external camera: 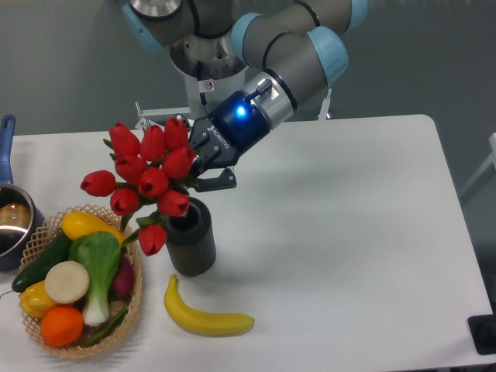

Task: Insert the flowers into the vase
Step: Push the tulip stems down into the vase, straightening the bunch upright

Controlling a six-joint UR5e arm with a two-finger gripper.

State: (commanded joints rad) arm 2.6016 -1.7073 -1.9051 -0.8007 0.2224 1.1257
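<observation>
Gripper [203,172] fingers closed on stems of flowers [147,177], well above vase [191,236] rim. Flowers: red tulip buds, green leaves, fanning toward 10 o'clock, wider than vase. Vase: dark grey ribbed cylinder, upright on table [349,232]. Stem ends hidden behind buds; whether they reach vase mouth unclear. Banana [205,316] at 6 o'clock of vase; basket [132,310] at 8 o'clock.

Red flowers [147,182], dark grey ribbed vase [192,242], yellow banana [206,316].
</observation>
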